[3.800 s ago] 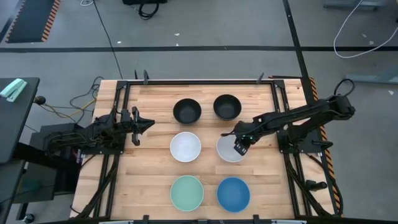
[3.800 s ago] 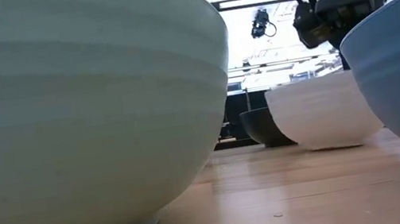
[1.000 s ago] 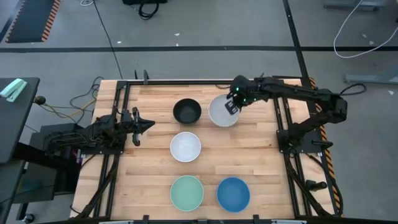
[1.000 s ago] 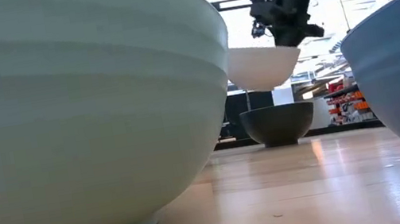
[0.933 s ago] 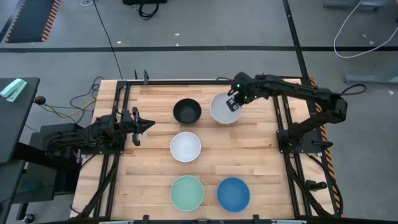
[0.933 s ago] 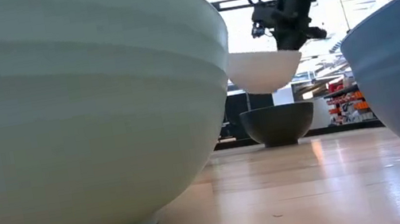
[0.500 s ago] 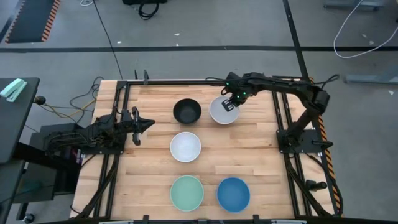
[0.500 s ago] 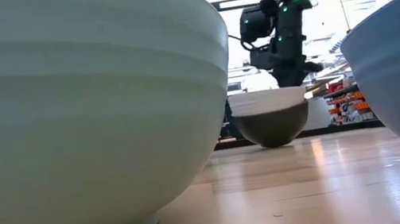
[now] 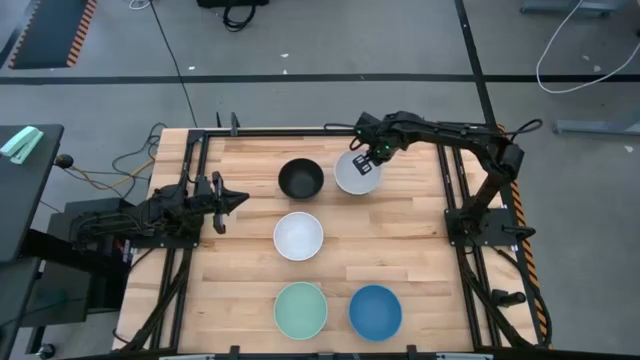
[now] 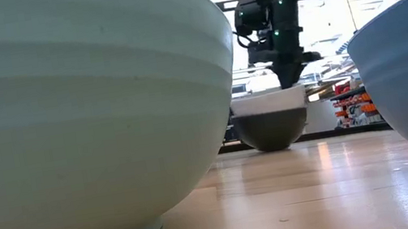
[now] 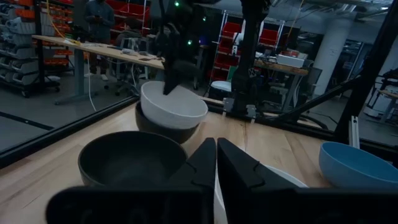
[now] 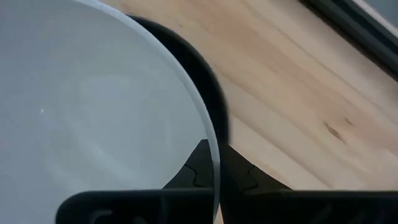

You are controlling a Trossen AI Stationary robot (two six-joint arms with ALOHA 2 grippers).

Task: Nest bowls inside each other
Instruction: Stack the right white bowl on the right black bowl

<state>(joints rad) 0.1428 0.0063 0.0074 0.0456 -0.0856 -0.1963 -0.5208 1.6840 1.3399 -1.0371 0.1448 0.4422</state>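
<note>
**White bowl seated in black bowl at the table's far side**

Where the pale wooden table meets its far edge, the right gripper pinches the rim of a smooth white bowl, its 2 dark fingers closed on that thin rim, 1 on each side of the wall. This white bowl sits inside a black bowl, whose rounded dark wall shows below the white rim in the low view; the white one looks slightly tilted in the left wrist view. Just beside this pair stands the second black bowl, matte, round and holding nothing. Nearer the middle sits the second white bowl, also with nothing in it. At the near edge rest the pale mint green bowl, faintly ridged on its outer wall, and the blue bowl, side by side and apart. The left gripper waits at the table's left edge, its 2 fingers drawn nearly together on nothing.
</note>
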